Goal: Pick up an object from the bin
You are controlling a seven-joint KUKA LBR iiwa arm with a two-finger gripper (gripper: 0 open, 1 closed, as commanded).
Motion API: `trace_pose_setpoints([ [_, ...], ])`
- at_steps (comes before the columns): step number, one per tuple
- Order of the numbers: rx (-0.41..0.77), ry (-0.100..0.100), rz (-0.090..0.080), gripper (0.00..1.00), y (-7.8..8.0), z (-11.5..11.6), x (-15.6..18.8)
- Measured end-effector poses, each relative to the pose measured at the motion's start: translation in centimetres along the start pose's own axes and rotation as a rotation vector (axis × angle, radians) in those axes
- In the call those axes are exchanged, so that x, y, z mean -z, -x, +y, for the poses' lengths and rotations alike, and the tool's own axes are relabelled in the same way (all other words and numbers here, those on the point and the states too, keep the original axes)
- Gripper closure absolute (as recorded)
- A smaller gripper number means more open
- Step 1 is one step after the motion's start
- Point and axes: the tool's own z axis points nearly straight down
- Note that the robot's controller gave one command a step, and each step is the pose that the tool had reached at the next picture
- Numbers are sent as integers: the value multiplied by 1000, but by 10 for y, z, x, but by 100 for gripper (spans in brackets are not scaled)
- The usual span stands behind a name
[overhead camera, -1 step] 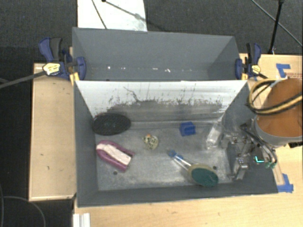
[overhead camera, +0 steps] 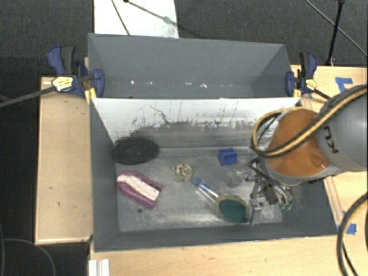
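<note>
Orange wrist cover (overhead camera: 296,145) above jaws, state untellable, beside green-headed tool (overhead camera: 232,210), handle pointing up-left.

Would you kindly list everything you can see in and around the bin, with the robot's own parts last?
bin: one, grey, centre of view
oval disc: one, black, far left of the floor
block: one, pink and white, near left
round piece: one, pale, middle
cube: one, blue, right of middle
round-headed tool: one, dark green head, clear-blue handle, near front
pincer: one, metal, right beside the tool's head
wrist cover: one, orange, right, cables over it
</note>
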Motion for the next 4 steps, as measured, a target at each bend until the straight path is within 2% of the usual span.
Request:
trace_pose_setpoints([
  [1, 271, -3, -12, 0, -10, 60, 5],
  [2, 808, -9, -16, 0, -11, 100, 5],
  [3, 1236, -10, -24, 0, -7, 102, 5],
  [4, 1235, -17, -29, 100, -4, 100, 7],
])
